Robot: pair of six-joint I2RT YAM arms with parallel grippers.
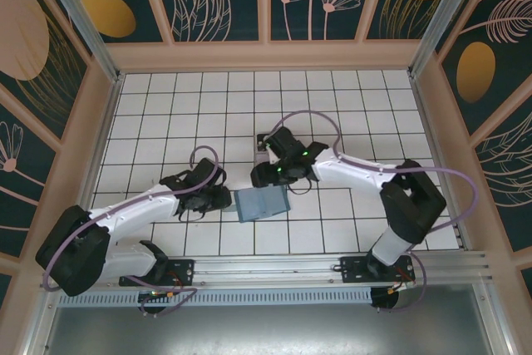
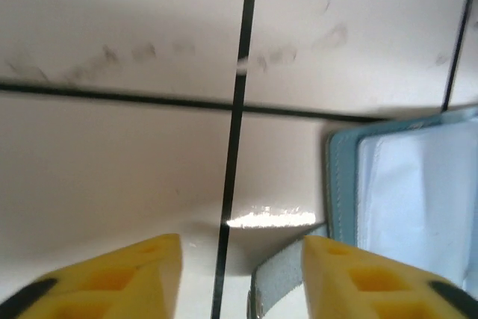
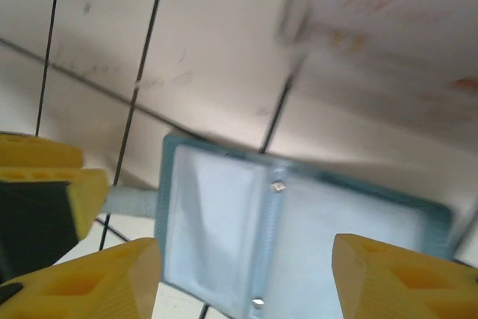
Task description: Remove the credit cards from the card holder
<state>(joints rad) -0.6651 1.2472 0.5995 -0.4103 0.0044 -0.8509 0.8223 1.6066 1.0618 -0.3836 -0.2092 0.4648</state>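
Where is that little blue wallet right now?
In the overhead view, the soft teal-blue bifold wallet lies open on the white tiled table, between the left gripper and the right gripper.

The teal-blue card holder [image 1: 262, 204] lies open and flat on the table [image 1: 166, 97], near the middle of its near edge. Its pale inner side faces up.

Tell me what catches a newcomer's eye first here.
The teal card holder lies spread open on the white tiled table, between the two arms. The left claw sits at its left edge and the right claw hangs over it, yellow jaws apart.
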